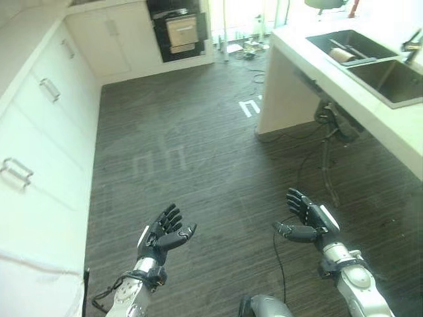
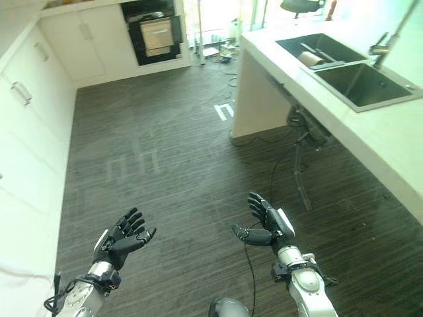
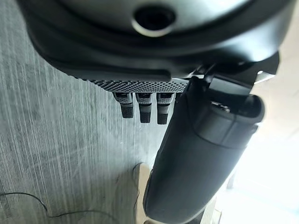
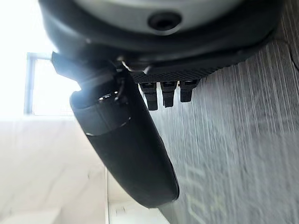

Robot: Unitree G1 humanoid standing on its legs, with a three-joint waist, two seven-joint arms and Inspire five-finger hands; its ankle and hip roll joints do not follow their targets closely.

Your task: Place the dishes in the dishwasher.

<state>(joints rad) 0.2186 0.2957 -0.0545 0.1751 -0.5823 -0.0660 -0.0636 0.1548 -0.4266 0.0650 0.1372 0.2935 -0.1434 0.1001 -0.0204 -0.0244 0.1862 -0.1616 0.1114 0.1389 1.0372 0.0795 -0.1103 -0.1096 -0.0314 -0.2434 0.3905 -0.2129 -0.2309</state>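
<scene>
Silver-grey arms; dark left hand [image 1: 162, 236], right hand [image 1: 309, 221].

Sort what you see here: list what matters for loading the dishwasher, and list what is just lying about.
For the job:
- left hand, open, holding nothing
- right hand, open, holding nothing
- sink in the counter, a dish in its far basin
- dishwasher at the far wall

Just lying about:
- clutter on the floor beyond the counter
</scene>
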